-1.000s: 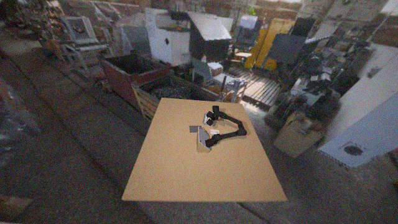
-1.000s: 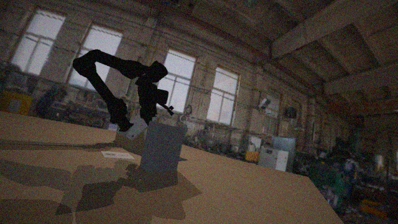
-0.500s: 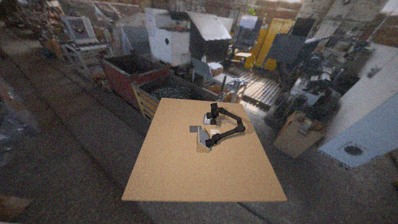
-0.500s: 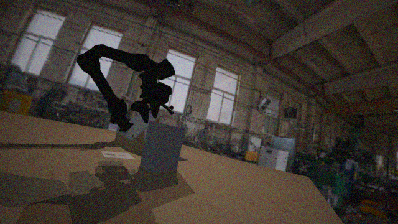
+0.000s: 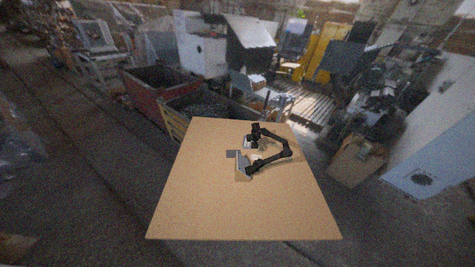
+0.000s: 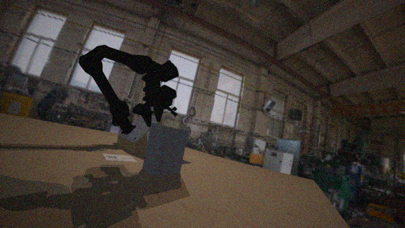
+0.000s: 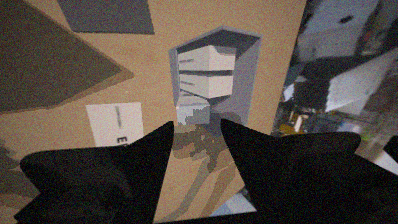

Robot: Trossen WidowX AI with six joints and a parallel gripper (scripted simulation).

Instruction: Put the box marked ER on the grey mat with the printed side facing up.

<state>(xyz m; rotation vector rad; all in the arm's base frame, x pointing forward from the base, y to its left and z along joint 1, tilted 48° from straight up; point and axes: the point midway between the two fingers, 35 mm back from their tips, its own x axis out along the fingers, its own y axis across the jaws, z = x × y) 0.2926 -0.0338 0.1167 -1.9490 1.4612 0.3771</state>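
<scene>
And the end effector hangs part-open and empty over the bin towards the table's far edge, the ER box somewhere among its three, unreadable from here, their long tops seemingly lying across the finger gap, so a quarter-turn looks needed

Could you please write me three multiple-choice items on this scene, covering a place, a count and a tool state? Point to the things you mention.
1. Where are the white boxes (image 5: 246, 143) (image 7: 217, 85)?
A) On the grey mat
B) In the bin (image 5: 246, 147) (image 6: 166, 150) (image 7: 247, 75)
C) Between the tool's fingers

2. How many white boxes show in the wrist view?
A) One
B) Five
C) Three

3. How is the tool (image 5: 252, 142) (image 6: 154, 123) (image 7: 197, 124)?
A) Open, holding nothing
B) Fully shut
C) Shut on a box

1 B: the bin's walls surround them.
2 C: two larger tops and a smaller one show.
3 A: the fingertips stand apart, with no box between them.
</scene>
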